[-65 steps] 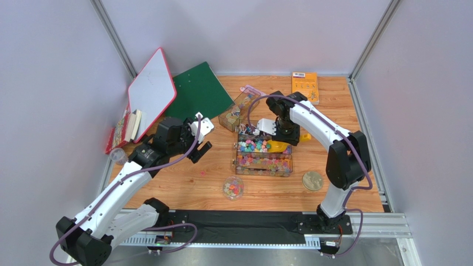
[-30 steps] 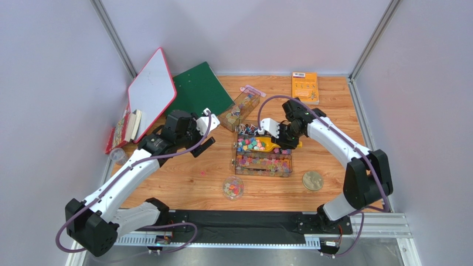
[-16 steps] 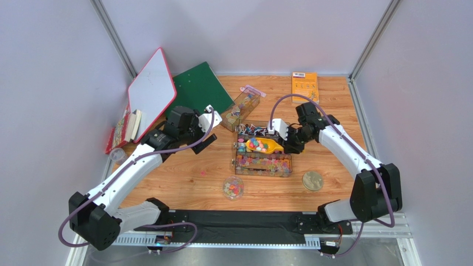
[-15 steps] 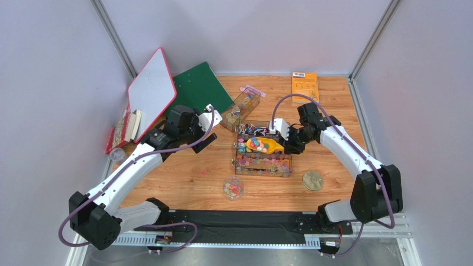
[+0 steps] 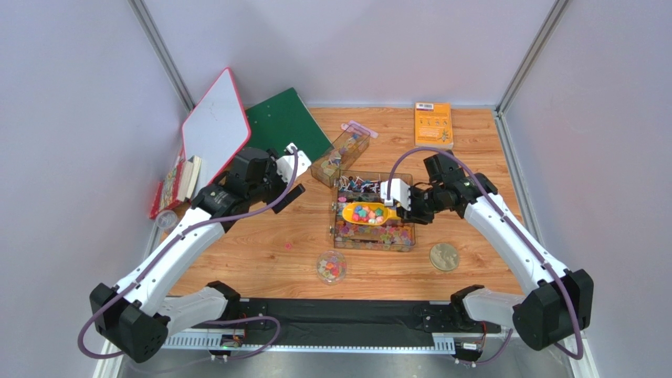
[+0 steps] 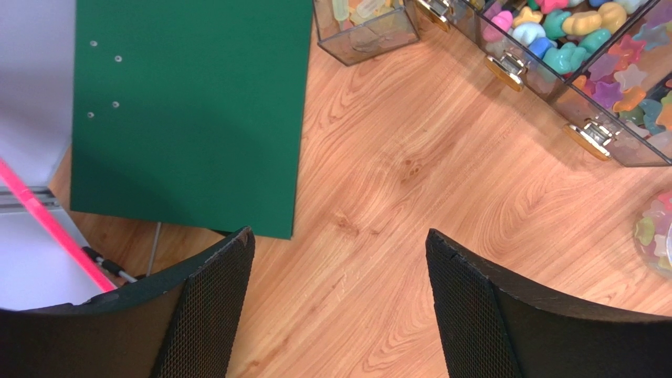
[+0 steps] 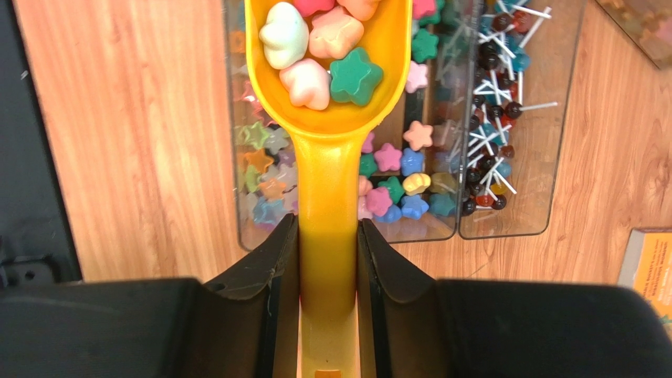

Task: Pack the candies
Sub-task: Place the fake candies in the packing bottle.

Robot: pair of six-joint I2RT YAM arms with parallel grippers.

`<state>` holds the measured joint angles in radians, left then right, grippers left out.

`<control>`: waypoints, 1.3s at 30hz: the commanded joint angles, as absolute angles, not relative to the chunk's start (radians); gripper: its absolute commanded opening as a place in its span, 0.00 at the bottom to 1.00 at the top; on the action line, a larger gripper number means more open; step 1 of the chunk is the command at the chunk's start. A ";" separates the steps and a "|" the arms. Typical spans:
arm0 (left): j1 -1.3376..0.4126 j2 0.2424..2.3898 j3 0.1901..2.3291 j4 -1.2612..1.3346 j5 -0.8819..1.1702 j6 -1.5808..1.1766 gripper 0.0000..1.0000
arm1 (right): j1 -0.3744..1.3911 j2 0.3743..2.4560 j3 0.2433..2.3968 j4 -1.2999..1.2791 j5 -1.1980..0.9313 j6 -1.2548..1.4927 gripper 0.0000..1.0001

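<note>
The candies [image 7: 323, 55] are small bright stars and blobs heaped in the bowl of a yellow scoop [image 7: 327, 157]. My right gripper [image 7: 327, 236] is shut on the scoop's handle. From above, the loaded scoop [image 5: 367, 213] hangs over the clear compartment box [image 5: 410, 235], which holds more candies [image 5: 371, 232], with the right gripper [image 5: 402, 209] at its right end. A small round clear container [image 5: 331, 267] with a few candies sits in front of the box. My left gripper [image 6: 339, 260] is open over bare wood, left of the box [image 6: 584, 118].
A gold lid [image 5: 444, 257] lies right of the round container. A green folder [image 5: 284, 130], a red-rimmed whiteboard [image 5: 214, 130] and books [image 5: 177, 185] fill the back left. A small clear box [image 5: 339, 153] and an orange booklet [image 5: 433, 124] lie behind. One stray candy [image 5: 288, 246] lies on the wood.
The right arm has swung outward and drawn the scoop, now heaped with candies, up out of the box and slightly nearer. The left gripper has drifted a little back, staying open.
</note>
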<state>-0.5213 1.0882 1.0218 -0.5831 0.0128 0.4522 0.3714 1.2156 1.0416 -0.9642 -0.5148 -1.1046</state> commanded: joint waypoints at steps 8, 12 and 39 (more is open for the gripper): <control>-0.517 0.963 0.942 -0.519 0.018 0.433 0.86 | 0.615 1.166 1.140 -1.204 -0.347 -1.141 0.00; -0.517 0.943 0.919 -0.500 0.040 0.407 0.87 | 0.701 1.195 1.154 -1.213 -0.267 -1.097 0.00; -0.517 0.726 0.784 -0.540 0.025 0.370 0.93 | 1.065 1.419 1.341 -1.333 0.164 -0.854 0.00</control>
